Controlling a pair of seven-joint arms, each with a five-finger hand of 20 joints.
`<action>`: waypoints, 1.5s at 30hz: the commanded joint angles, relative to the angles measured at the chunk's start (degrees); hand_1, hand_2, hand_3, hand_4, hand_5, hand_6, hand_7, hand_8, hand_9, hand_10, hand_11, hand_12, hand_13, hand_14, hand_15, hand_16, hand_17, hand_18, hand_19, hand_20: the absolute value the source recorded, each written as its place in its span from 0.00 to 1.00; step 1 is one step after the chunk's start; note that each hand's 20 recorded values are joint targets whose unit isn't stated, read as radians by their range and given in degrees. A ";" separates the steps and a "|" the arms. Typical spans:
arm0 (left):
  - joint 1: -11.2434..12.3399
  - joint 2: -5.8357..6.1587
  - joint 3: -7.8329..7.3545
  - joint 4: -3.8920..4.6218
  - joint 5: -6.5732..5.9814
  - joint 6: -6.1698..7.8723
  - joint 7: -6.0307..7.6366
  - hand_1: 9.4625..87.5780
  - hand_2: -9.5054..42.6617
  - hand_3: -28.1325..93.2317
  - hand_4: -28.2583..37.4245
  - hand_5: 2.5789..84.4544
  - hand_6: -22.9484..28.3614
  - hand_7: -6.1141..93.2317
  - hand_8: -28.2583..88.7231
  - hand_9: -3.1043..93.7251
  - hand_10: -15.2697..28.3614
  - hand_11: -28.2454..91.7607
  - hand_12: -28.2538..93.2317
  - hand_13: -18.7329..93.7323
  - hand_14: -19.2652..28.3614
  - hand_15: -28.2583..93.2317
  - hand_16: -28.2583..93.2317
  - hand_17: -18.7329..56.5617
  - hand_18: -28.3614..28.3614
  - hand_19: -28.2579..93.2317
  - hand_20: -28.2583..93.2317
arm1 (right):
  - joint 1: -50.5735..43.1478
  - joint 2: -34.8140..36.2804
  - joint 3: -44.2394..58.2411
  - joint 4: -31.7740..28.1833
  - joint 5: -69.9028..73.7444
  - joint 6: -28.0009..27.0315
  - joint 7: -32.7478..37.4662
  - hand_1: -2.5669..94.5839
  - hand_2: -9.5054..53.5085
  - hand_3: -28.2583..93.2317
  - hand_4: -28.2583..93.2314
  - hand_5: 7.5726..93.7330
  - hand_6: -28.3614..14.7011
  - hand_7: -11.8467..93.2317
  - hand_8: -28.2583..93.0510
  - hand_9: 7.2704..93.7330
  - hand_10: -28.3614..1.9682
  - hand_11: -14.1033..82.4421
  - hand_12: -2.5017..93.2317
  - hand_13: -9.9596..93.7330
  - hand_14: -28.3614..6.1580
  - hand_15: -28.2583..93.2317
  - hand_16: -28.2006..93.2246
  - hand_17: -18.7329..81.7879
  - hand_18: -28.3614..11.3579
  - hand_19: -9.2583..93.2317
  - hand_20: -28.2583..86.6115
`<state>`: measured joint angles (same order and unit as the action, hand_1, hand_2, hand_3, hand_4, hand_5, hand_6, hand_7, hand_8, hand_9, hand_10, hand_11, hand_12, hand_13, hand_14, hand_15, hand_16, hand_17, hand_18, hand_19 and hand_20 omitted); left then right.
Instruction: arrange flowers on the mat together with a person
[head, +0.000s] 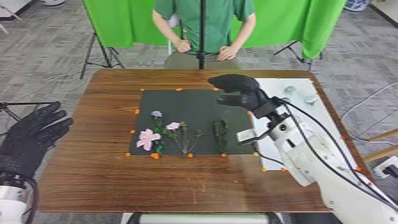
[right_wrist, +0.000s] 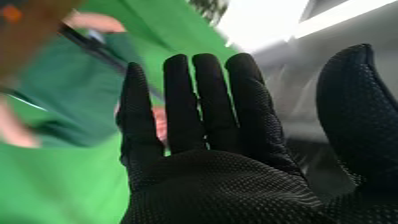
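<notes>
1. Hovering over the upper right part of the dark grey mat (head: 200, 102), your black-gloved right hand (head: 242, 95) is empty; from the right wrist, you see that hand (right_wrist: 218, 182) with fingers straight and thumb held apart.
2. At the left edge of the head view, your black-gloved left hand (head: 34, 137) has its fingers extended, beside the brown wooden tabletop (head: 107, 182).
3. On the mat's lower left, you have the large pink flower (head: 146, 139), with the small pale blue flower (head: 156, 114) above it.
4. Just right of these lies the light pink flower (head: 173, 125) on thin green stems.
5. Farther right, still on the mat, you find the dark green leafy sprig (head: 221, 136), lying lengthwise.
6. Pale bluish pieces (head: 310, 99) lie on the white sheet (head: 306, 117) at the tabletop's upper right.
</notes>
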<state>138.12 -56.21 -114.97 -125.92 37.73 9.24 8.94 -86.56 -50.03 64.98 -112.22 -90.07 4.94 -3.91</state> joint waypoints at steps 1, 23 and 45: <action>0.22 -1.09 0.43 0.21 0.08 -0.86 0.11 0.25 0.21 0.79 0.12 0.44 0.53 0.27 0.17 0.38 0.66 0.43 0.39 0.42 0.74 0.50 0.24 0.18 0.87 0.59 0.35 | -29.74 -8.41 30.71 -5.33 17.13 2.73 -2.92 0.24 0.15 0.95 0.04 0.40 0.59 0.29 0.13 0.39 0.48 0.30 0.26 0.41 0.50 0.39 0.45 0.30 0.23 0.49 0.46; 0.25 -2.32 1.38 0.11 0.02 -0.48 1.42 0.25 0.20 0.79 0.12 0.43 0.53 0.27 0.17 0.38 0.66 0.43 0.39 0.42 0.74 0.50 0.24 0.18 0.87 0.59 0.35 | -39.85 -16.86 38.69 -7.98 24.38 -2.76 -1.33 0.23 0.13 0.95 0.04 0.40 0.57 0.27 0.15 0.40 0.46 0.30 0.27 0.41 0.48 0.44 0.43 0.28 0.19 0.52 0.48; -1.13 -2.14 2.12 0.69 0.30 -0.89 0.69 0.25 0.20 0.79 0.12 0.43 0.53 0.27 0.17 0.38 0.66 0.43 0.39 0.42 0.74 0.50 0.24 0.18 0.87 0.59 0.35 | -39.38 -16.49 38.04 -8.19 25.91 -2.42 -1.25 0.24 0.12 0.95 0.04 0.40 0.57 0.28 0.14 0.40 0.46 0.30 0.27 0.41 0.48 0.44 0.45 0.28 0.19 0.53 0.48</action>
<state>136.92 -58.04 -113.13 -125.76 37.75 8.90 10.17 -126.00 -66.55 103.34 -120.22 -64.18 2.40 -5.23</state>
